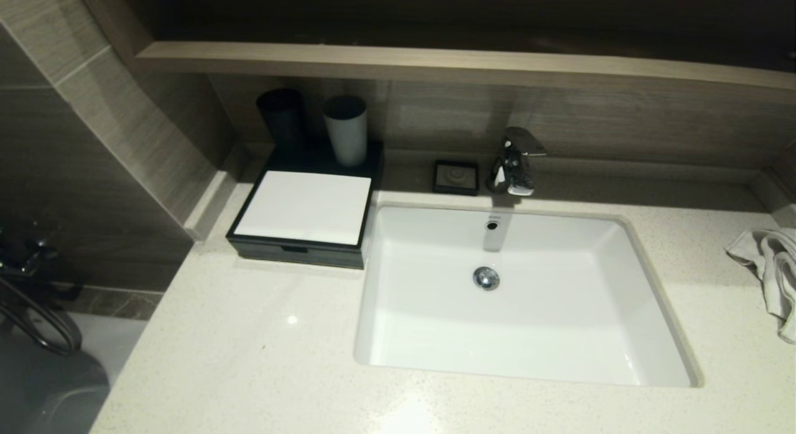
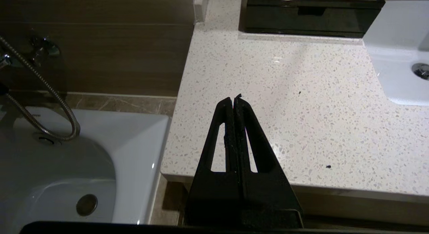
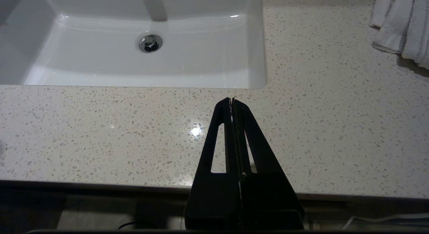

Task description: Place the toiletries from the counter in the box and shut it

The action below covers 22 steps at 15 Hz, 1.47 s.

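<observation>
The black box (image 1: 298, 250) with a white top stands at the back left of the counter, left of the sink, its drawer front flush and shut. It also shows in the left wrist view (image 2: 308, 19). No loose toiletries show on the counter. My left gripper (image 2: 233, 99) is shut and empty, held over the counter's front left corner. My right gripper (image 3: 231, 100) is shut and empty, held over the counter's front strip below the sink. Neither gripper shows in the head view.
A white sink (image 1: 647, 285) fills the middle of the counter, with a chrome tap (image 1: 513, 163) behind it. A black cup (image 1: 283, 117) and a grey cup (image 1: 345, 129) stand on the back of the box. A small black dish (image 1: 456, 176) sits by the tap. A white towel (image 1: 771, 266) lies at the right edge. A bathtub (image 2: 67, 167) lies left of the counter.
</observation>
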### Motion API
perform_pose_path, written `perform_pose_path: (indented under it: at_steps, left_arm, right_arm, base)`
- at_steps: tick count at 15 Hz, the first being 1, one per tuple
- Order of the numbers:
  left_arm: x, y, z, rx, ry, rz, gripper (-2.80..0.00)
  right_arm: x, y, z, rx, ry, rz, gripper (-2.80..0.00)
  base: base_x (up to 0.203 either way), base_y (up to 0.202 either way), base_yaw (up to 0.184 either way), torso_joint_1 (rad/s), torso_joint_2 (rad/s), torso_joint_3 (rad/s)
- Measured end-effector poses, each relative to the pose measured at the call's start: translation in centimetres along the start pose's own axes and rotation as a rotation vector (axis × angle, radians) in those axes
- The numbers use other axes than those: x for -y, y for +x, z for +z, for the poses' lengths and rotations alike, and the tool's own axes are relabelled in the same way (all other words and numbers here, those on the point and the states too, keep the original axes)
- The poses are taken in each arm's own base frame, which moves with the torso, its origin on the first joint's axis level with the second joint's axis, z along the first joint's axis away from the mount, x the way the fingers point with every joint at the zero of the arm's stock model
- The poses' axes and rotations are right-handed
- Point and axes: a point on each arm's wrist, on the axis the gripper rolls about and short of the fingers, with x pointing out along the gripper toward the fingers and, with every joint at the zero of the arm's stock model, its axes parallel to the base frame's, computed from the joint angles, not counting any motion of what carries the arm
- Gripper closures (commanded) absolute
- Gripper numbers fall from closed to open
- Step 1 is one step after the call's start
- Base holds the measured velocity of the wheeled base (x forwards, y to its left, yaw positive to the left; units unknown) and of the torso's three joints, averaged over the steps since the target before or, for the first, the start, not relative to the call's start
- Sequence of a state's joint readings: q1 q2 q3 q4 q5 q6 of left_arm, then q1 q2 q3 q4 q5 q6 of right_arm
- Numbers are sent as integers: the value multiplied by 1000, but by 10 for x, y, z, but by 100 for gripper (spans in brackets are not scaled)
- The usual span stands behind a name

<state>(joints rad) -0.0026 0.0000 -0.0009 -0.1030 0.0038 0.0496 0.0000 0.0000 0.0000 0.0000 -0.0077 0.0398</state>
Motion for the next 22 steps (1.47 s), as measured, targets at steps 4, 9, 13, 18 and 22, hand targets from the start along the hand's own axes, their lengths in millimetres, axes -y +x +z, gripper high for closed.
perform_pose_path:
  at_steps: [4,9,13,18,22]
  left_arm:
    - [0,0,-6,-55,1,1,0]
    - [1,0,-11,-101,-7,-5,0]
    - [1,0,-10,-99,-10,-5,0]
    - [1,0,-10,-98,-11,-6,0]
    - [1,0,-10,-98,-11,-6,0]
  right_arm:
    - [0,0,0,0,0,0,0]
    - [0,0,0,0,1,0,0]
    - [0,0,0,0,1,0,0]
    - [0,0,0,0,1,0,0]
    - [0,0,0,0,1,0,0]
  base:
    - [0,0,0,0,0,0]
    - [0,0,0,0,0,0]
    - [0,0,0,0,0,0]
    - [0,0,0,0,0,0]
    - [0,0,0,0,0,0]
